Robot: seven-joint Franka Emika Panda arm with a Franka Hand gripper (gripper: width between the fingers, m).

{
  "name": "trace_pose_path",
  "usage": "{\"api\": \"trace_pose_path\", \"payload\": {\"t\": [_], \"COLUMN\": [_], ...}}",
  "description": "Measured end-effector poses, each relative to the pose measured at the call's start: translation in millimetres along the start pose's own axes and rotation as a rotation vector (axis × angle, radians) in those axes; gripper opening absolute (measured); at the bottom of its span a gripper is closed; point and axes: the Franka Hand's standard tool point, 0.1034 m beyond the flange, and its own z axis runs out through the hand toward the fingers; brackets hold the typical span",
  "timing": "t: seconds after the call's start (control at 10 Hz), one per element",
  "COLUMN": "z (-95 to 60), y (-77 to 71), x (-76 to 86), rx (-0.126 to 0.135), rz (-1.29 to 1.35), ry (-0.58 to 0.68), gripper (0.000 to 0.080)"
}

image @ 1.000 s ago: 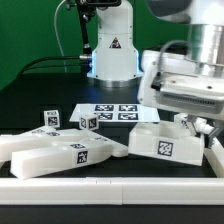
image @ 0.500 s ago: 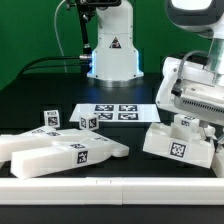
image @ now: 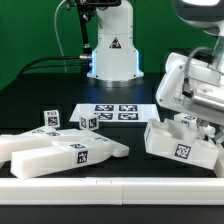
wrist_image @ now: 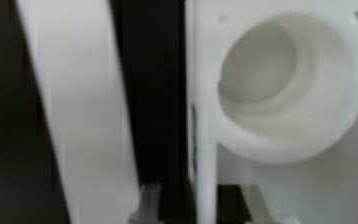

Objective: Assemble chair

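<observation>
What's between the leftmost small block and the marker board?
A second small block, standing close to the marker board, to the exterior view's right of the leftmost block. Only the exterior view shows it.

The arm (image: 196, 85) has swung to the exterior view's right; the chair part (image: 178, 150) shifted along, tilting

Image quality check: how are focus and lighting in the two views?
Exterior view: chair legs and marker board fairly sharp, gripper soft-edged, bluish glow at the arm's base. Wrist view: heavily out of focus, a white chair part with a round recess fills it.
</observation>
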Motion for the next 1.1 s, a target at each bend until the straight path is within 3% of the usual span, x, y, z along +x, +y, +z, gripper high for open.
{"api": "trace_pose_path", "payload": {"t": [0.2, 0.3, 0.5, 0.6, 0.8, 0.9, 1.0, 1.1], "z": [1.1, 0.7, -6.2, -8.3, -4.8, -4.7, -5.8, -4.3], "y": [-2.4, -2.9, 0.9, 8.3, 13.5, 13.4, 12.5, 5.1], "x": [-0.4, -0.1, 5.3, 10.5, 17.1, 11.5, 2.5, -0.7], "rx": [0.001, 0.016, 0.139, 0.175, 0.198, 0.162, 0.053, -0.017], "rz": [-0.026, -0.014, 0.027, 0.023, 0.01, -0.008, -0.019, -0.031], "ry": [0.001, 0.0, -0.008, -0.008, 0.007, -0.007, -0.051, -0.074], "gripper": [0.0029, 0.0029, 0.0029, 0.0029, 0.0029, 0.0029, 0.0029, 0.0029]}}
